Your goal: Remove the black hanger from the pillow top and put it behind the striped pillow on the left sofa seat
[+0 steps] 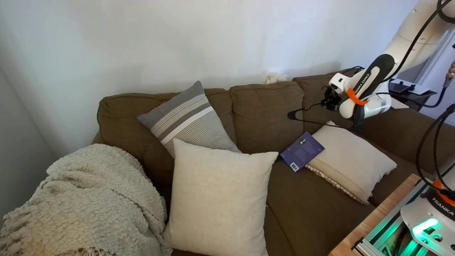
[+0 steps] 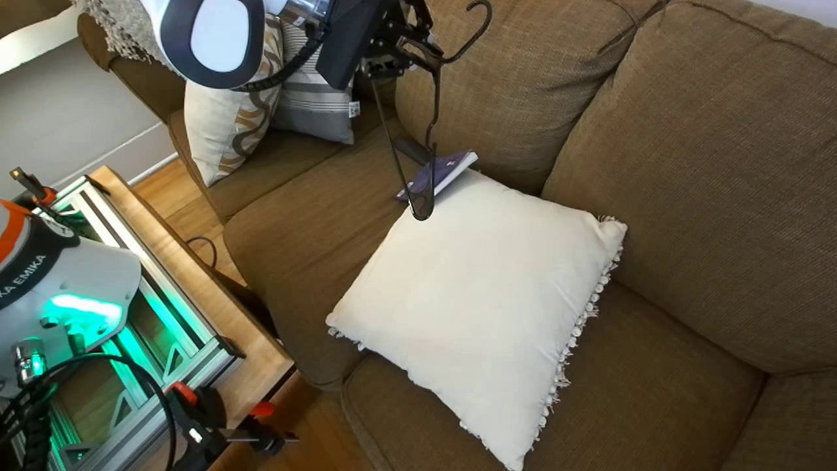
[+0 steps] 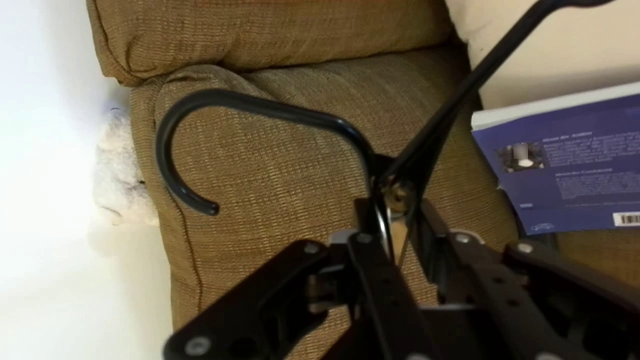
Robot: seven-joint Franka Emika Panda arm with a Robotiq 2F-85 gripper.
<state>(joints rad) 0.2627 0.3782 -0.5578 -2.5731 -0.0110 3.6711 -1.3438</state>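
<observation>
Gripper pinches the black hanger near its hook, well apart from the grey striped pillow.

"FRANKA EMIKA" on arm, "FRANKA" on base, barcode on purple book — print blurred

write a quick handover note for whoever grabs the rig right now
Fingers: closed on the black hanger near its hook.
Where things are: hanger held in the air, seemingly clear of the pillow; striped pillow leaning on the sofa back, cream cushion in front of it.
Done: hanger gripped, apparently off the pillow.
Left: carry it over, lower it behind the striped pillow, release.
</observation>
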